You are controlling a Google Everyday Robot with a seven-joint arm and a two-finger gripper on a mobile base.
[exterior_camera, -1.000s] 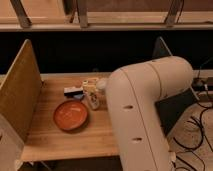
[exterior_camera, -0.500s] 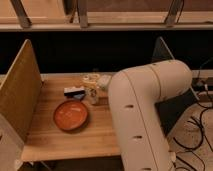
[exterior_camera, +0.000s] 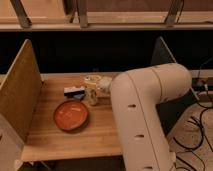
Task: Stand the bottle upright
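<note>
The bottle, small and whitish-cream with a printed label, stands close to upright on the wooden table, just behind the orange plate. My gripper reaches in from the right at the end of the big white arm and is shut on the bottle's upper part. The fingers show to the left of the arm.
A flat dark-and-white block lies left of the bottle, behind the plate. Upright panels stand at the table's left and right ends. Cables run over the floor at the right.
The bottle is still nearly upright and at about the same height. The arm has shifted slightly. Plate and block have not moved.
</note>
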